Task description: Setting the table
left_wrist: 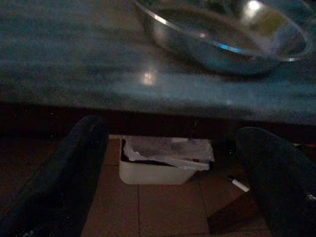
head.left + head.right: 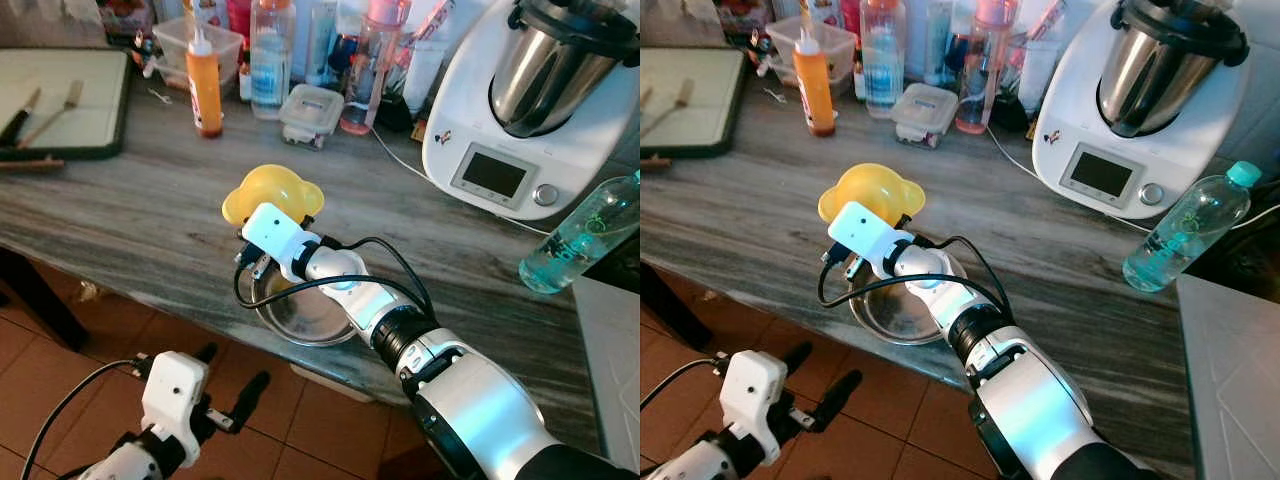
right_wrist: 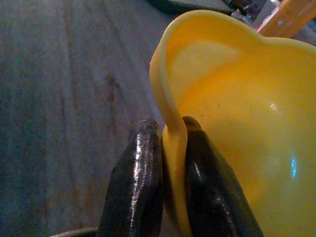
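Both right gripper (image 3: 173,168) fingers pinch the yellow bowl (image 2: 270,193) rim; left gripper (image 1: 173,173) hangs spread; no label legible.

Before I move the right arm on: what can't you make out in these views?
- Steel bowl: partly covered by the right arm in the eye views; its inside is dark and blurred in the left wrist view.
- Yellow bowl: pinched by the right gripper; its base is hidden, so I can't tell whether it touches the counter.
- Box under the counter: contents too dark.
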You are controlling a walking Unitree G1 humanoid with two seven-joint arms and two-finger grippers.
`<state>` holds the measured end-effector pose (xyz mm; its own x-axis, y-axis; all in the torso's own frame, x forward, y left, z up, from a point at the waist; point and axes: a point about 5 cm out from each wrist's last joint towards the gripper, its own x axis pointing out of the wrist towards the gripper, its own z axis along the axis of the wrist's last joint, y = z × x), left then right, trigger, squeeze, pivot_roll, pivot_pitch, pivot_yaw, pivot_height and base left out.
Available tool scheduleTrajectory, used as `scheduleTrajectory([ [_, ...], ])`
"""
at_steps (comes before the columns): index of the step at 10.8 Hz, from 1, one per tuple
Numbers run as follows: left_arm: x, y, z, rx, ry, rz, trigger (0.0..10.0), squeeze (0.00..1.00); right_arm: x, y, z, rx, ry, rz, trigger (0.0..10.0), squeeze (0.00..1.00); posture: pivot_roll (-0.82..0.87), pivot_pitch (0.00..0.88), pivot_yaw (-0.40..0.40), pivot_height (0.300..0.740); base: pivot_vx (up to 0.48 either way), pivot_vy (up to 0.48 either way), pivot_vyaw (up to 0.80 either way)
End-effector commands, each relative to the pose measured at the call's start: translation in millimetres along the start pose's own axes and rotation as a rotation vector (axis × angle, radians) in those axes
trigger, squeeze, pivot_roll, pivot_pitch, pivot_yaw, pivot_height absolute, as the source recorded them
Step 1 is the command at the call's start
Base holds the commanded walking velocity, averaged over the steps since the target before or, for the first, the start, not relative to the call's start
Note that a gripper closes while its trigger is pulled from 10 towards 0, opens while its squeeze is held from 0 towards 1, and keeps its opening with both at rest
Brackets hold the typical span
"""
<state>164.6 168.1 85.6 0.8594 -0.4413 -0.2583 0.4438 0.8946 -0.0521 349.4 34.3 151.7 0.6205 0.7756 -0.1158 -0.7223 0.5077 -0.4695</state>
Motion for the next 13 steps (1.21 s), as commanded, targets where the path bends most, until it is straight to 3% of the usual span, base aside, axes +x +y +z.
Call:
scheduleTrajectory([
  [1, -2.7, -2.3, 0, 0.002, -0.006, 0.002, 10.0, 0.00, 30.1, 57.5, 54, 0.041, -0.133, 0.152, 10.0, 0.77, 0.36, 0.106, -0.177, 0.740, 0.000, 0.000, 0.00],
  [2, -4.2, -2.0, -1, 0.002, -0.005, 0.006, 10.0, 0.00, 29.7, 58.6, 51, 0.036, -0.120, 0.155, 10.0, 1.00, 0.36, 0.107, -0.177, 0.740, 0.000, 0.000, 0.00],
  [10, -4.4, 0.1, 4, 0.015, -0.016, 0.024, 10.0, 0.00, 28.6, 50.9, 48, -0.003, -0.110, 0.099, 10.0, 1.00, 0.37, 0.097, -0.168, 0.740, 0.000, 0.000, 0.00],
  [11, -1.9, 0.5, 8, 0.017, -0.028, 0.026, 10.0, 0.00, 27.5, 48.2, 46, 0.019, -0.112, 0.086, 3.4, 0.00, 0.36, 0.091, -0.167, 0.740, 0.000, 0.000, 0.00],
  [12, -0.9, 0.3, 10, 0.018, -0.033, 0.025, 10.0, 0.00, 26.4, 46.0, 43, 0.050, -0.110, 0.079, 0.0, 0.00, 0.36, 0.090, -0.167, 0.740, 0.000, 0.000, 0.00],
  [13, -0.6, 0.3, 9, 0.019, -0.033, 0.024, 10.0, 0.00, 25.5, 45.1, 39, 0.063, -0.088, 0.076, 0.0, 0.00, 0.36, 0.087, -0.166, 0.740, 0.000, 0.000, 0.00],
])
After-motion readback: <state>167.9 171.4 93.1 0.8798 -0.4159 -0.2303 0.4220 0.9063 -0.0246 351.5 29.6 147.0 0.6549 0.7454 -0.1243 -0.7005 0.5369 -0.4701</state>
